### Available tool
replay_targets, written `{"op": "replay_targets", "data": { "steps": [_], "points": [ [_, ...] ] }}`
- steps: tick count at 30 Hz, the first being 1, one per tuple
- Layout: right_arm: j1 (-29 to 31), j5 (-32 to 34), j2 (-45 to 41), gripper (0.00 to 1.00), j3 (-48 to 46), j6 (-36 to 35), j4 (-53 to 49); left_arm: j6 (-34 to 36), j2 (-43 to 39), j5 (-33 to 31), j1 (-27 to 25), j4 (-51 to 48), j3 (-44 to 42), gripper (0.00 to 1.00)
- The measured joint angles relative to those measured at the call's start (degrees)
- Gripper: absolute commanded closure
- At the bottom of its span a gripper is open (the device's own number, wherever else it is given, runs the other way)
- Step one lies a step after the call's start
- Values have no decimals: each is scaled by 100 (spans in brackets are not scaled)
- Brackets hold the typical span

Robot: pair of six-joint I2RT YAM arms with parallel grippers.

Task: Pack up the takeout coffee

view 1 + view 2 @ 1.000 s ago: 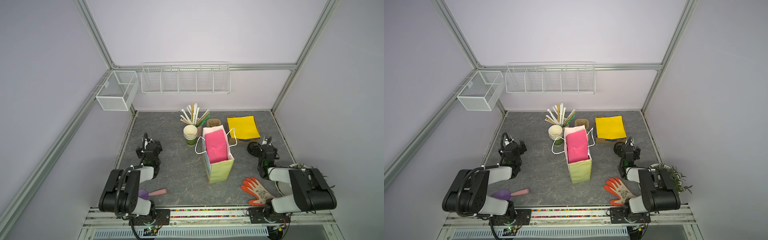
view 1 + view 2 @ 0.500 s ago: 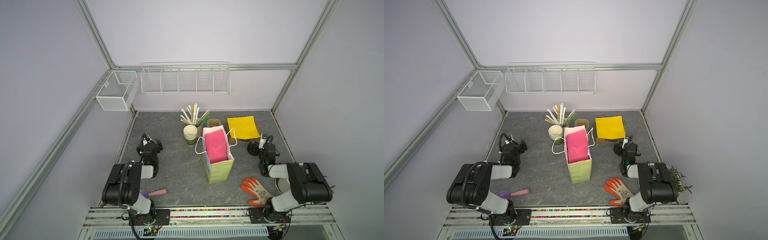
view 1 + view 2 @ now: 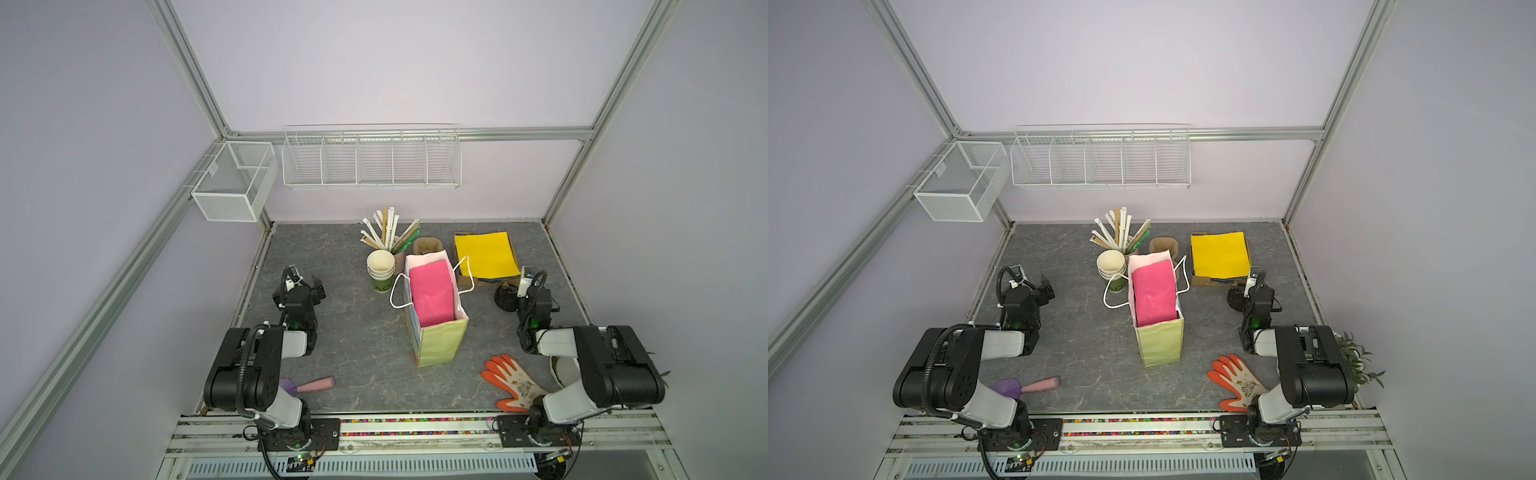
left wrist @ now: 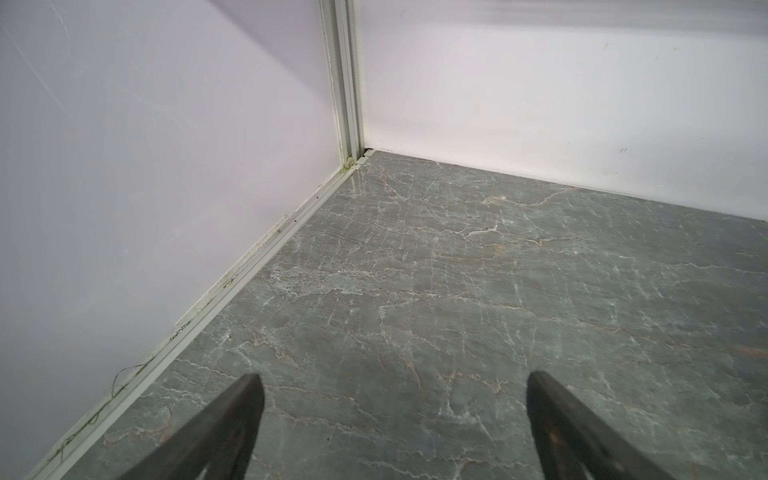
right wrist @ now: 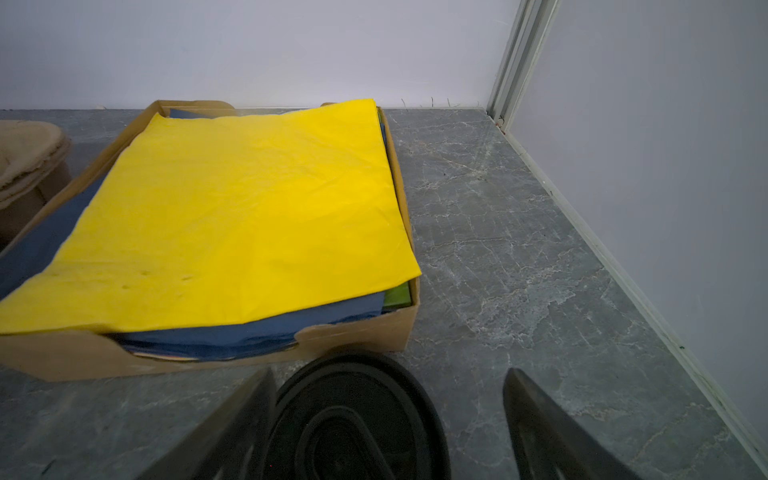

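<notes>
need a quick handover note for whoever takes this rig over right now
Left gripper: open, empty, over bare table.
Right gripper: open, jaws either side of the black coffee cup, not closed on it.
Cup stands on the table beside the cardboard tray; the paper bag stands open mid-table.
Done: nothing packed yet.
Left: grip the cup, lift it, set it in the bag.

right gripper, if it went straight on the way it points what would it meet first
Probably the takeout coffee: its black lid sits low between the jaws of the open right gripper. Beyond it stands the cardboard tray of coloured paper. Depth is unclear; it might pass over the lid.
</notes>
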Motion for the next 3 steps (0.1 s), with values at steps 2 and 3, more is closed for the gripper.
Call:
{"op": "replay_targets", "data": {
  "steps": [2, 3],
  "points": [
    [-2, 0, 0, 12, 0, 0, 0, 11, 0, 0, 0, 0, 0, 2],
    [-2, -2, 0, 12, 0, 0, 0, 15, 0, 0, 0, 0, 0, 2]
  ]
}}
